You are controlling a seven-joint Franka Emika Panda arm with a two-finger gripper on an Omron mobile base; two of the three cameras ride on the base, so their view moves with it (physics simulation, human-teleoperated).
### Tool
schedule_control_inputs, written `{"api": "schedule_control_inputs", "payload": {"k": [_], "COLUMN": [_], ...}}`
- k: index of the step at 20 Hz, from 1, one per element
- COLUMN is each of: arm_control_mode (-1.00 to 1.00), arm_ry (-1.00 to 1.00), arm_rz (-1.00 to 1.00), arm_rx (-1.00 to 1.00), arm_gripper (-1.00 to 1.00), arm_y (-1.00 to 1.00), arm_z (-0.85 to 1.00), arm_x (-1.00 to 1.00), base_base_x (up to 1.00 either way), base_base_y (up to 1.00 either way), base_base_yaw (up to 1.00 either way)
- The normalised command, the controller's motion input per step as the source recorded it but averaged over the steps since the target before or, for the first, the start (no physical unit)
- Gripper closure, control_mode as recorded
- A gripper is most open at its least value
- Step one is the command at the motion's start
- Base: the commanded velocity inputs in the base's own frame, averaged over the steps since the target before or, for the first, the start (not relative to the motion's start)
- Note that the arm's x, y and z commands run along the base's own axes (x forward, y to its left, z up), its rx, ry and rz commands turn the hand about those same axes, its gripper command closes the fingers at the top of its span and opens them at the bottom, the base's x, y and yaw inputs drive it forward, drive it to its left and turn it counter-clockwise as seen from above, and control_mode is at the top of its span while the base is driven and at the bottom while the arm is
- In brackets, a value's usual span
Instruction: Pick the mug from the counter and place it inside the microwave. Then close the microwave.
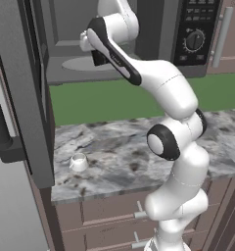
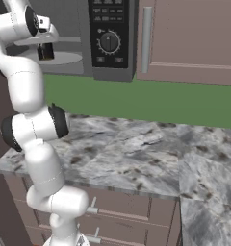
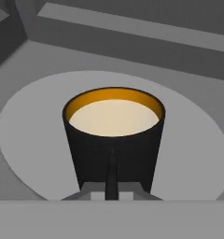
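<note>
Black mug [image 3: 113, 140] sat upright inside the microwave [image 1: 153, 29], over its grey turntable [image 3: 193, 154]. Gripper [image 3: 111, 193] was closed tight on the mug's handle; microwave door [image 1: 21, 93] stood open.

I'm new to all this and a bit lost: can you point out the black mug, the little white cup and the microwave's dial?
mug [image 3: 113, 149], hand view, on its black outer wall.
white cup [image 1: 79, 162], left base view, on its side.
dial [image 2: 109, 43], right base view, on the round knob.

A small white cup [image 1: 79, 161] stands before a green wall [image 1: 114, 100].
</note>
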Motion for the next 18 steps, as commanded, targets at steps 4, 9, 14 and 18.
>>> {"api": "schedule_control_inputs", "payload": {"k": [4, 9, 14, 18], "arm_control_mode": [-1.0, -1.0, -1.0, -1.0], "arm_ry": [-0.14, -0.17, -0.21, -0.24], "arm_rz": [0.0, 0.0, 0.0, 0.0], "arm_rx": [0.03, 0.07, 0.1, 0.13], "arm_gripper": [1.0, 1.0, 1.0, 1.0], "arm_y": [0.09, 0.0, 0.0, 0.0], "arm_z": [-0.11, -0.3, -0.43, -0.45], "arm_x": [0.0, 0.07, 0.13, 0.04], "base_base_x": [0.0, 0.0, 0.0, 0.0], "base_base_y": [0.0, 0.0, 0.0, 0.0], "base_base_yaw": [0.0, 0.0, 0.0, 0.0]}}
